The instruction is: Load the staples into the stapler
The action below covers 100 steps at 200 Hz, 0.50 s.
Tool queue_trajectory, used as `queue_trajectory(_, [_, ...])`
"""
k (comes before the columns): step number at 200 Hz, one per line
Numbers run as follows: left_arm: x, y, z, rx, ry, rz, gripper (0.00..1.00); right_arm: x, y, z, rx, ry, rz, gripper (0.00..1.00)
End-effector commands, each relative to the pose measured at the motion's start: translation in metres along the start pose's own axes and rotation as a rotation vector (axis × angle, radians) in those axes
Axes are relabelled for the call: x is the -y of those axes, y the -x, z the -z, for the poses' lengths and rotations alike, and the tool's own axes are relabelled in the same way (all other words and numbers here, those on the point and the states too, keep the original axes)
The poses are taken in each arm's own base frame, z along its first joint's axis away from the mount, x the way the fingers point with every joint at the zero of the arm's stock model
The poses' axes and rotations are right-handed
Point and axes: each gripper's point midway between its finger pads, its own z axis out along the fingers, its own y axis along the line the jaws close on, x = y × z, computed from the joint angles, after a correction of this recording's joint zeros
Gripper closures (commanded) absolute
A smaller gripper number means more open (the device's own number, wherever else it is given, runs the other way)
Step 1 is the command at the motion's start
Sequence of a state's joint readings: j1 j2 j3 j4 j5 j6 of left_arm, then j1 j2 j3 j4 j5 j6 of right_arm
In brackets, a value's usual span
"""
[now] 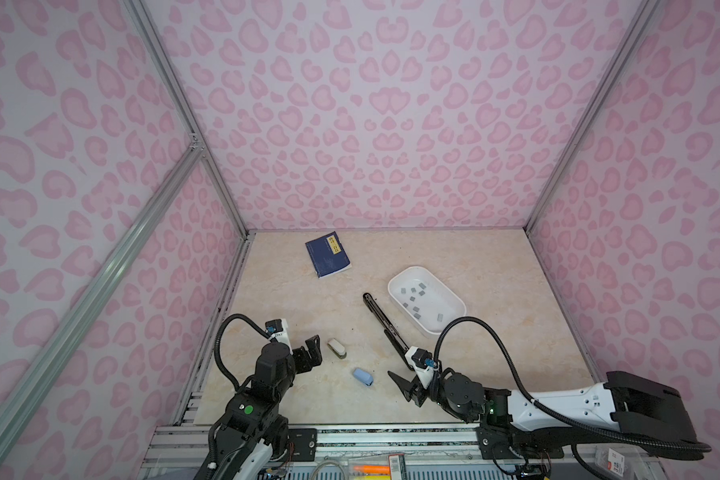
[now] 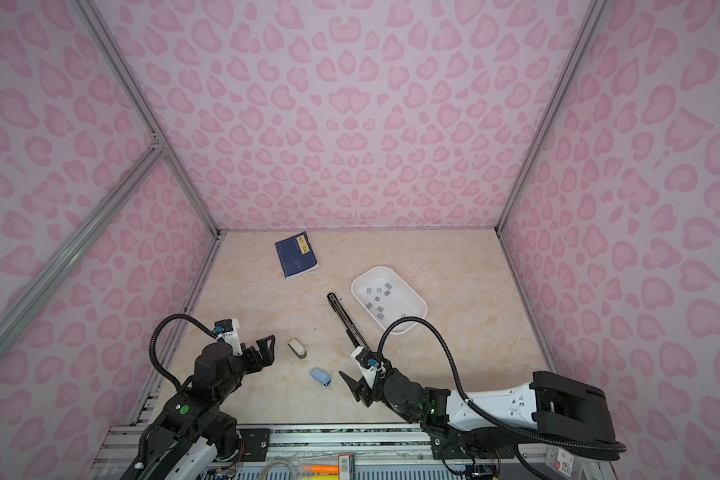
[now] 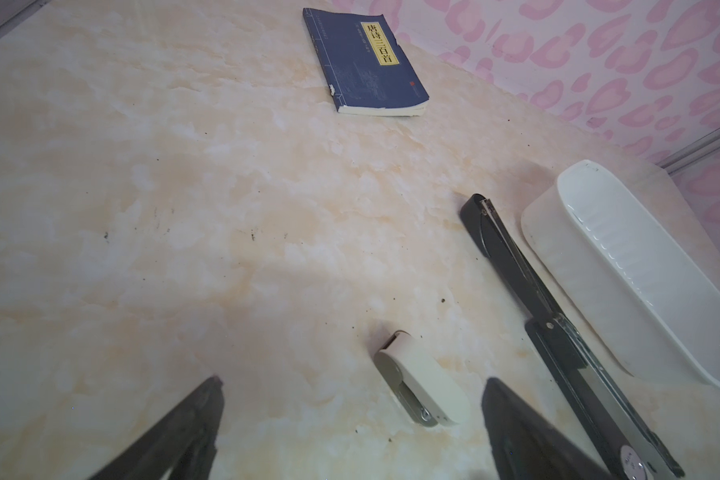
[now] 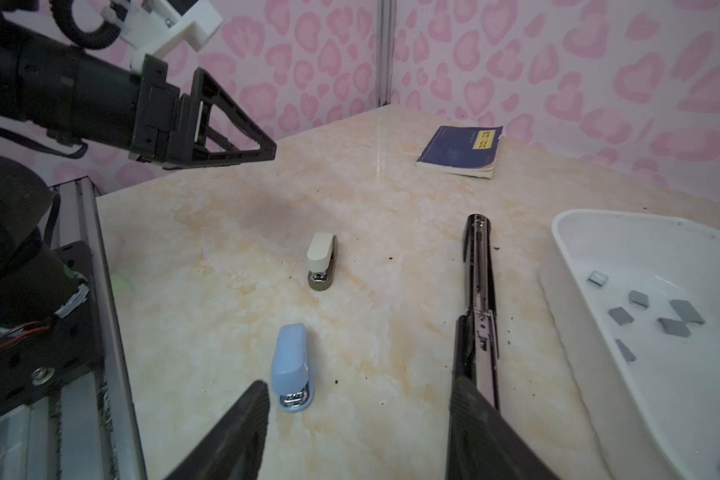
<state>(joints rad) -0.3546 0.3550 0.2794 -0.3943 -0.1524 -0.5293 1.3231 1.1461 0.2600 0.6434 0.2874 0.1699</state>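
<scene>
Left tool [image 1: 312,351] is seen at 8 o'clock of the table [image 1: 516,270], its jaws spread wide and nothing held between them. At 11 o'clock a book [image 1: 327,254] is laid, of no use to the task. Just ahead of the left tool the white stapler [image 1: 336,348] is found, and at 7 o'clock the blue stapler [image 1: 363,377], both shut. Across the middle, from 11 towards 5 o'clock, the black stapler [image 1: 385,326] is laid folded out flat, so that its metal channel is exposed; it is judged to be the one meant for loading. At its near end, at 6 o'clock, the right tool [image 4: 358,386] is held with jaws apart and empty; whether one finger touches the black stapler cannot be told. At 2 o'clock the tray [image 1: 443,301] is set just beside the black stapler, and the staples [image 4: 674,328] are scattered loose on its floor.

Each block is judged to be very light and stiff, yet brittle along its glued joints, so that it may be snapped by a hard squeeze. Lying flat on smooth plastic, it is likely to be pushed along rather than lifted. A hold is best taken across the two long sides, near the middle, with the fingertips brought down steeply; blocks well clear of the tray wall are to be preferred.
</scene>
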Motion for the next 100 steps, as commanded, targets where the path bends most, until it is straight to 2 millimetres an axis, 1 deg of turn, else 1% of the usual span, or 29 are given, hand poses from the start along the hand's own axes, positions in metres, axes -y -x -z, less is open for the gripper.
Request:
queue_trajectory(1, [0.006, 0.006, 0.001, 0.021, -0.028, 0.003, 0.02, -0.037, -0.023, -0.004, -0.118, 0.161, 0.035, 0.3])
queue_trajectory(5, [0.006, 0.006, 0.001, 0.022, -0.028, 0.003, 0.02, -0.043, -0.026, -0.006, -0.128, 0.179, 0.054, 0.29])
queue_trajectory(15, [0.007, 0.006, 0.002, 0.023, -0.032, 0.003, 0.02, -0.051, -0.032, -0.012, -0.156, 0.191, 0.087, 0.28])
queue_trajectory(37, [0.008, 0.006, 0.002, 0.022, -0.04, 0.003, 0.02, -0.052, -0.046, -0.035, -0.232, 0.13, 0.128, 0.27])
queue_trajectory(49, [0.008, 0.006, 0.002, 0.023, -0.043, 0.002, 0.02, -0.053, -0.053, -0.044, -0.251, 0.117, 0.138, 0.27])
queue_trajectory(62, [0.008, 0.005, 0.002, 0.022, -0.042, 0.001, 0.02, -0.048, -0.057, -0.051, -0.26, 0.071, 0.14, 0.27])
queue_trajectory(74, [0.008, 0.005, 0.002, 0.021, -0.042, 0.001, 0.02, -0.037, -0.058, -0.057, -0.258, 0.006, 0.141, 0.26])
queue_trajectory(100, [0.008, 0.005, 0.002, 0.022, -0.041, 0.001, 0.02, -0.025, -0.066, -0.069, -0.286, -0.024, 0.133, 0.26])
